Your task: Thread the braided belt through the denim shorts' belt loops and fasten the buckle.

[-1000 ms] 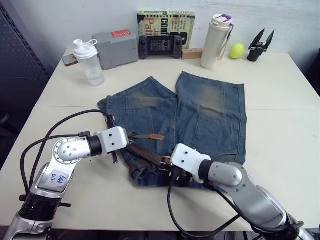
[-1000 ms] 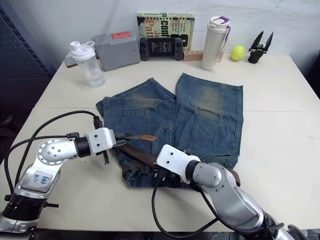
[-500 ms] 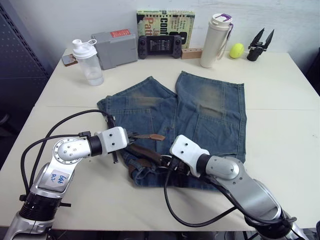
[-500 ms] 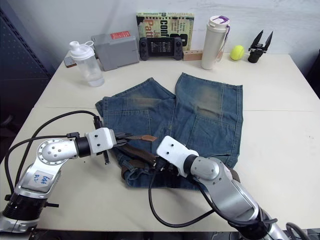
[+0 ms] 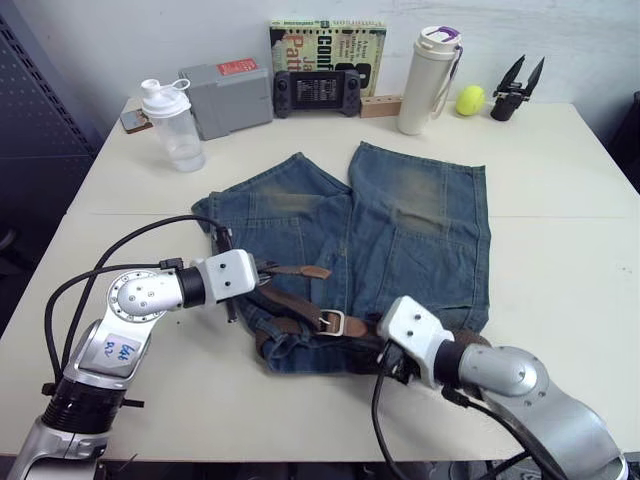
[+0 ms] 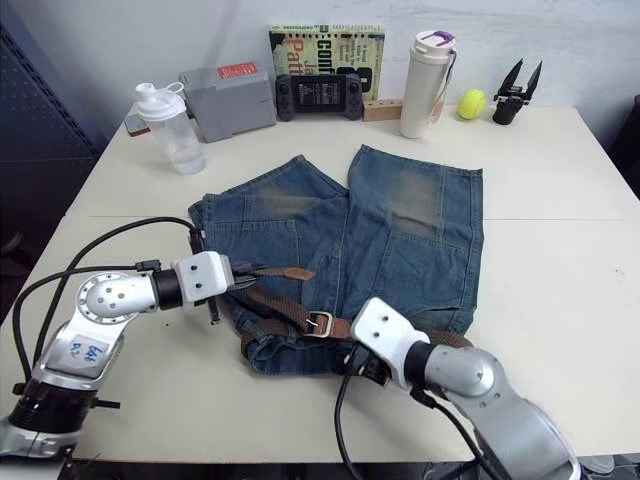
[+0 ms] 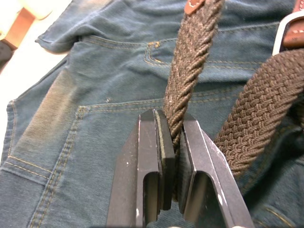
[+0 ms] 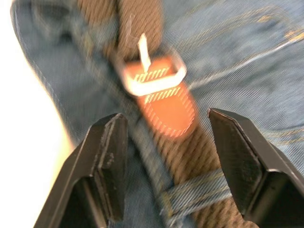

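The left gripper (image 7: 173, 142) clamps the belt (image 7: 192, 61) tip, which points right, past the buckle (image 5: 331, 323) just beyond the right gripper's (image 8: 171, 156) released jaws.

The dark brown braided belt (image 5: 300, 305) is partly hidden — one stretch runs beneath the right arm's white housing, and its path through the faded blue denim shorts' (image 5: 420, 230) narrow belt loops cannot be made out. The small silver rectangular buckle (image 8: 151, 76) is blurred in the right wrist view. The left wrist view cuts off the belt's tan leather tip (image 7: 195, 5) at the picture's edge.
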`<state>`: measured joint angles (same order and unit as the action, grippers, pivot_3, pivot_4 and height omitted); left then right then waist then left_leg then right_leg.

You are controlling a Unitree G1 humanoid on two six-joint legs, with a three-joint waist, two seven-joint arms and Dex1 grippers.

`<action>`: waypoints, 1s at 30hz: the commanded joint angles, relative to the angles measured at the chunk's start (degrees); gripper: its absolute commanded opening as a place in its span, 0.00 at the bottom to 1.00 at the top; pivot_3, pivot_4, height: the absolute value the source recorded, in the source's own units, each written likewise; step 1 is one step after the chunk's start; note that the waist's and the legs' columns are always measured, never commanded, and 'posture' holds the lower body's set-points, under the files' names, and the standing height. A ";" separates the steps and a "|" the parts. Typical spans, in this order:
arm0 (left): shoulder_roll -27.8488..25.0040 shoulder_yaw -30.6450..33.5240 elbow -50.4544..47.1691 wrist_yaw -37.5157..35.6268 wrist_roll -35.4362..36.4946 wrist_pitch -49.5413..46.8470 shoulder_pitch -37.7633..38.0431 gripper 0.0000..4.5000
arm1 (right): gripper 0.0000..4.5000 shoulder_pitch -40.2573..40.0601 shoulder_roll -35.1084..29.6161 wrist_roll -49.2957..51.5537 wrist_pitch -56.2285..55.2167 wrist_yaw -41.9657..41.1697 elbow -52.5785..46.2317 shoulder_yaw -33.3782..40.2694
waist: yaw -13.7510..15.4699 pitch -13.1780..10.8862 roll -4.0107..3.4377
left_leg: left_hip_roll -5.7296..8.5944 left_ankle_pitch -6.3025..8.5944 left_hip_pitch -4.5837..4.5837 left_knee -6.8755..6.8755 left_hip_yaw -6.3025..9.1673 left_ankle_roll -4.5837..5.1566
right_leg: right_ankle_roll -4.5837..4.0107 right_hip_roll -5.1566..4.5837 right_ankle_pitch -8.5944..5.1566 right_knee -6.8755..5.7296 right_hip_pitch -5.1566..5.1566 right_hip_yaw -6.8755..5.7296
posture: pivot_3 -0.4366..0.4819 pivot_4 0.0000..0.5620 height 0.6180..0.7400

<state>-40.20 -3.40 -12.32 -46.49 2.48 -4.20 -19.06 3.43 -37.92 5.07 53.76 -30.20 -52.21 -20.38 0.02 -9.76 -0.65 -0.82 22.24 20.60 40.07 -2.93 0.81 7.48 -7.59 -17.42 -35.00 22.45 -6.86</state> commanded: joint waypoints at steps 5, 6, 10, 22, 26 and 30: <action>0.43 3.52 -1.20 0.24 4.50 -1.85 -2.82 0.00 | 0.65 0.00 -2.19 -10.36 -9.64 5.62 -2.96 -5.36 | 0.02 0.00 0.02 | 0.00 0.00 0.00 0.03 -0.01 0.00 | 0.00 0.00 0.00 -0.01 -0.01 0.00 | 0.48 0.27 0.92; 0.61 3.83 -1.49 0.36 5.18 -2.38 -2.95 0.00 | 0.65 0.07 -2.59 -11.87 -10.78 6.07 -2.63 -5.90 | 0.03 0.00 0.02 | 0.00 0.00 0.00 0.03 -0.01 0.00 | 0.00 0.00 0.00 0.00 -0.01 0.00 | 0.48 0.27 0.92; 0.83 3.84 -2.45 0.52 5.73 -3.18 -2.78 0.00 | 0.65 1.04 -2.82 -19.79 -15.79 9.12 0.52 -9.69 | 0.03 0.00 0.03 | -0.01 0.00 0.00 0.04 -0.01 0.00 | 0.00 0.00 0.00 0.00 -0.01 0.01 | 0.48 0.27 0.92; 1.53 3.64 -2.23 1.14 4.99 -3.42 -2.41 0.00 | 0.65 -2.20 0.10 -29.55 -20.30 8.12 5.45 -12.32 | 0.13 0.00 0.03 | -0.01 0.00 0.00 0.05 -0.03 0.00 | 0.00 0.01 0.00 0.00 -0.01 0.00 | 0.48 0.27 0.92; 1.70 3.56 -1.86 1.12 4.90 -2.66 -2.00 0.00 | 0.65 -3.30 0.96 -29.11 -21.96 7.03 5.21 -10.53 | 0.10 0.00 0.03 | -0.01 0.00 0.00 0.05 -0.04 0.00 | 0.00 0.01 0.00 0.00 -0.02 0.01 | 0.48 0.27 0.92; 1.88 3.87 -0.68 1.04 5.22 -1.83 -2.38 0.00 | 0.65 -5.92 -0.96 -26.92 -24.17 3.88 1.85 -5.75 | 0.23 0.00 0.03 | 0.00 0.00 0.00 0.05 -0.03 0.00 | 0.00 0.00 0.00 0.00 -0.02 0.01 | 0.48 0.27 0.92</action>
<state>-38.48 -0.98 -12.55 -45.88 6.81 -7.31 -21.09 -2.12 -37.81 -22.36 31.23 -25.02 -46.89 -28.71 0.25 -9.76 -0.62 -0.82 22.24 20.60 40.12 -2.97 0.81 7.48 -7.59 -17.42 -35.00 22.43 -6.85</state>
